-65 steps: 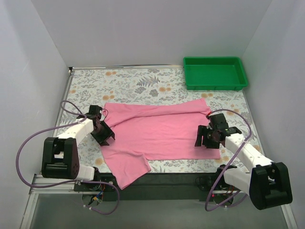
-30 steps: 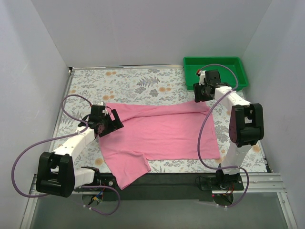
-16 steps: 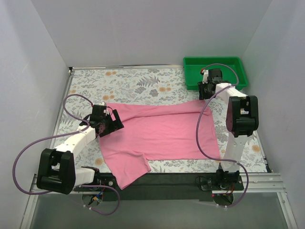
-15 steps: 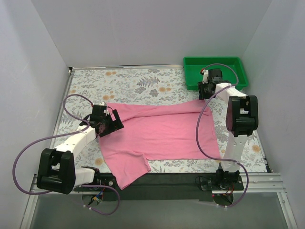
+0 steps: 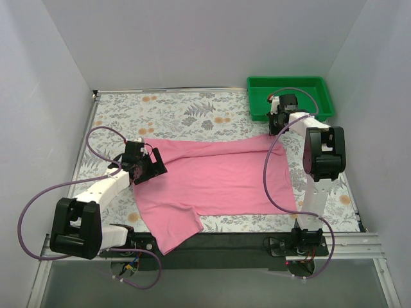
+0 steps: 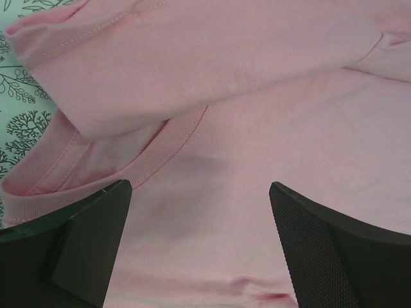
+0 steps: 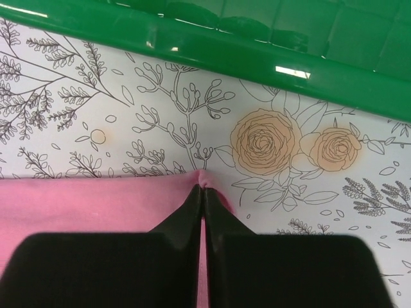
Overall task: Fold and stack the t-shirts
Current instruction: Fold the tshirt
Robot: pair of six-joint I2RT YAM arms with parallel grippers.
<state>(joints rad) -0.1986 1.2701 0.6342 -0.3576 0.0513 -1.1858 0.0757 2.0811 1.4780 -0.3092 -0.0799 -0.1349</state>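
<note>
One pink t-shirt (image 5: 218,179) lies spread out and mostly flat in the centre of the top view, with its long side going from left to right. It is plain, of thin soft cloth, without print. At the upper left a part of the cloth is folded over onto the body. In the left wrist view the ribbed collar (image 6: 164,144) shows partly under this fold. One sleeve (image 5: 170,228) points to the lower left of the frame.
</note>
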